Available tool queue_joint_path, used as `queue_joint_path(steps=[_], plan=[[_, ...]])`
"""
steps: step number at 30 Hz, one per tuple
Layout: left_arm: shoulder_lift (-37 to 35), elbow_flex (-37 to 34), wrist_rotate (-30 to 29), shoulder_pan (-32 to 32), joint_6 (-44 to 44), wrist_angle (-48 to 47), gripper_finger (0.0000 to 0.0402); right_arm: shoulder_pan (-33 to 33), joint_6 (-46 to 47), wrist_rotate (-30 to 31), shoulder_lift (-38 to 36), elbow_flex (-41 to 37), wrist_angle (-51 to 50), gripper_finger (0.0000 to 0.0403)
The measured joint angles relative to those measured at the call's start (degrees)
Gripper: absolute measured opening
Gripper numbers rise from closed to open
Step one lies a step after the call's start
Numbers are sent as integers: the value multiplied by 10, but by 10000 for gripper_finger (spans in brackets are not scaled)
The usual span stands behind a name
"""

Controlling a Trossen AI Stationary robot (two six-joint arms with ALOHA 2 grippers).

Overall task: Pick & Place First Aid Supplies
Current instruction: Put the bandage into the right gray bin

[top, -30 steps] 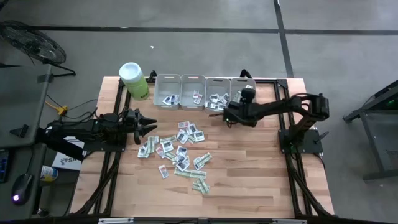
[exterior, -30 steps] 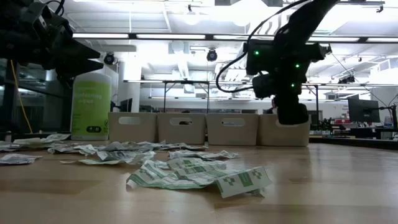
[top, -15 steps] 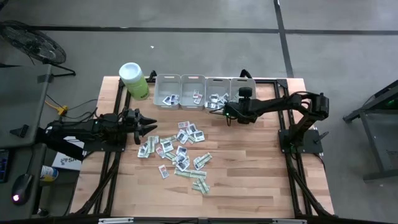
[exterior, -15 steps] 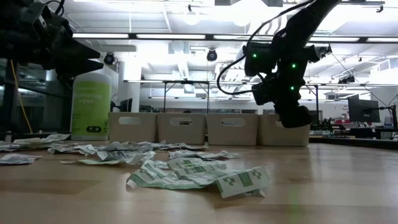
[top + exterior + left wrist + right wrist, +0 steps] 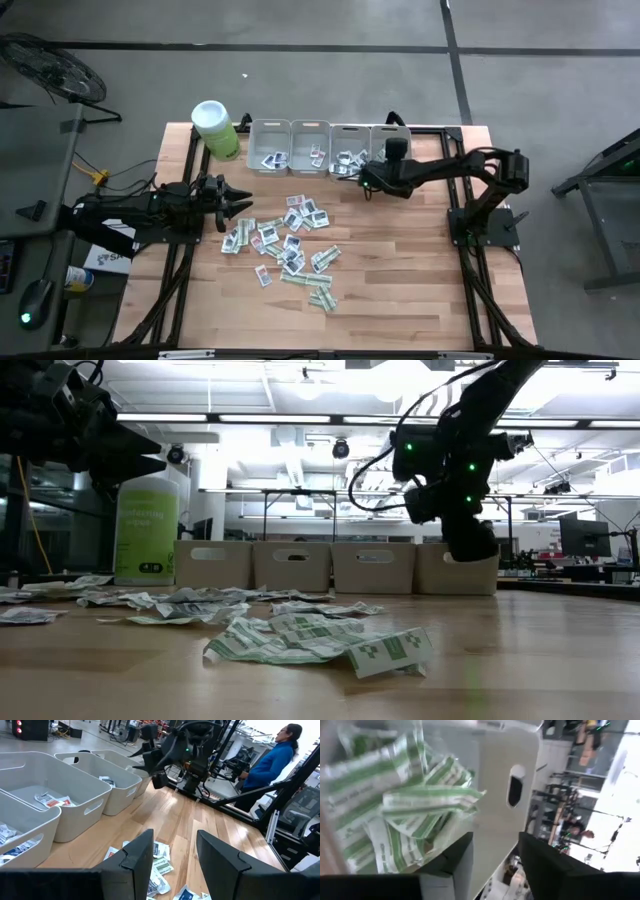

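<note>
Packets (image 5: 290,240) lie scattered mid-table in front of a row of four bins (image 5: 330,148). The right gripper (image 5: 385,165) hangs over the end bin, jaws parted with nothing between them; its wrist view shows green-and-white strips (image 5: 395,820) piled below, a detail the overhead view hides. The left gripper (image 5: 240,201), jaws part open and empty, hovers just beside the pile's near edge, so it is the nearer arm. The packets' long axes point every way.
</note>
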Motion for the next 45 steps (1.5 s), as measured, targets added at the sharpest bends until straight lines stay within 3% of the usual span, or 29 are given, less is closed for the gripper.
queue_joint_path(steps=[7,18,22,26,34,41,45], plan=[[0,0,0,0,0,0,150,52,-4,48,0,29,-6,166],[0,0,0,0,0,0,150,165,-1,152,0,111,-44,136],[0,0,0,0,0,0,150,208,29,139,0,146,-37,128],[0,0,0,0,0,0,150,236,60,50,0,178,-11,123],[0,0,0,0,0,0,150,247,57,-283,0,195,97,121],[0,0,0,0,0,0,150,247,155,-414,0,195,74,122],[0,0,0,0,0,0,150,242,209,-436,0,195,79,122]])
